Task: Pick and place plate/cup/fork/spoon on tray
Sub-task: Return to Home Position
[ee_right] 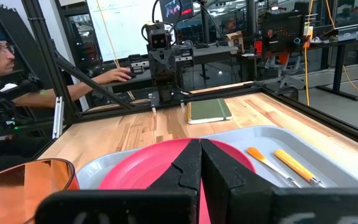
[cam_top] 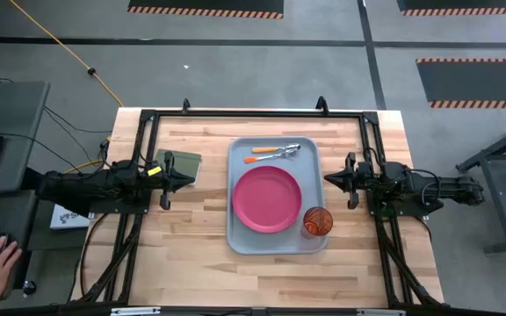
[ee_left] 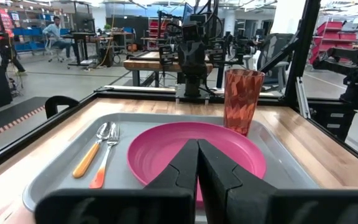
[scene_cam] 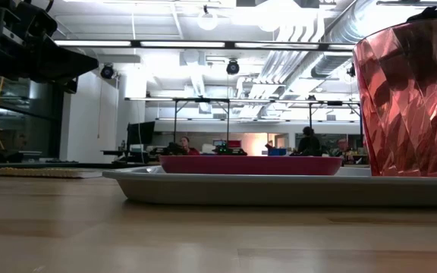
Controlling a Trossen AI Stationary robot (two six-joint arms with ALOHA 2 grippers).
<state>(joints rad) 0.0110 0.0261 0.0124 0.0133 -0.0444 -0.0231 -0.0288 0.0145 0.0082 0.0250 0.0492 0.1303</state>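
Over tabletop [cam_top: 191, 254], left gripper [cam_top: 191, 180] and right gripper [cam_top: 328, 179] face tray [cam_top: 233, 206], closed.

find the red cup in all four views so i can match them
High view: cup in the tray's lower right corner, beside the plate.
Low view: cup large at the right edge, standing on the tray.
Left wrist view: cup upright just past the plate's far rim.
Right wrist view: cup close up, only its top showing, beside the plate.
Shared landmark: the pink plate, next to it in every view.
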